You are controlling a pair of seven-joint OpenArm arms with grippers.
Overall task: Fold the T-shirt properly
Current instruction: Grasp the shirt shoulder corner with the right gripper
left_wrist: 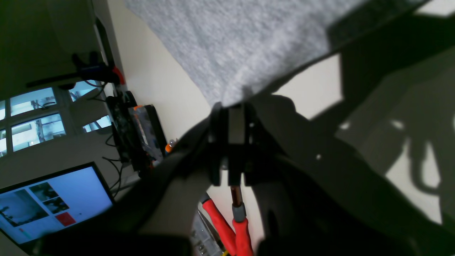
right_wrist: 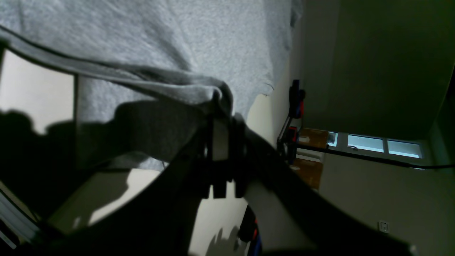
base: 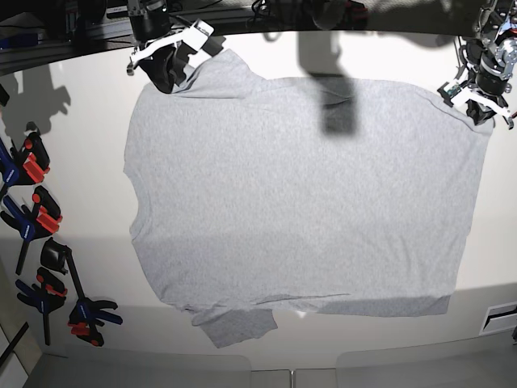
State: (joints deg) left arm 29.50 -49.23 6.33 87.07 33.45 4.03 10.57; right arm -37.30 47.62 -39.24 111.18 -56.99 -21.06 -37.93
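Here the T-shirt (base: pixel 299 202) lies spread, plain side up, across the white worktop (base: pixel 81 162). The left claw (base: pixel 475 101) pinches one far corner; the right claw (base: pixel 174 61) is clamped on the other.

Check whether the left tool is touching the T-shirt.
Touching. In the left wrist view the left tool is shut on a pinched corner of the grey T-shirt; the base view shows it at the shirt's top corner.
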